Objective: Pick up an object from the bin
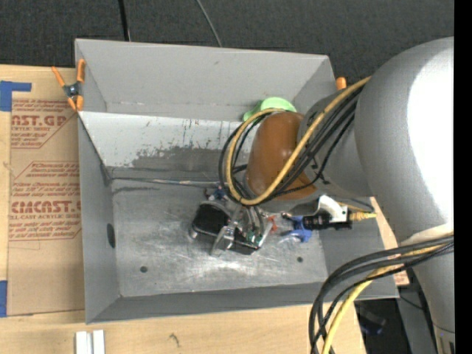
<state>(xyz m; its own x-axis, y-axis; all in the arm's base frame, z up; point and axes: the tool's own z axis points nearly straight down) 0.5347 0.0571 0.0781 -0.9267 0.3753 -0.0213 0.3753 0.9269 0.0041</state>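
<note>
- Arm: we judge it should settle on one item alone and lift straight up, clear of neighbours. It leans in over the bin, brown wrist cover tilted downward.
- Gripper: low among a small heap; we cannot tell its opening or hold.
- Black boxy object: against its left.
- Blue piece: near its right.

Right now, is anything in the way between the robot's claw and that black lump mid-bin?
Nothing visible does. The gripper sits low right beside the black lump, at its right edge. A small blue piece and a white-and-black piece lie on the gripper's other side, not between them.
</note>
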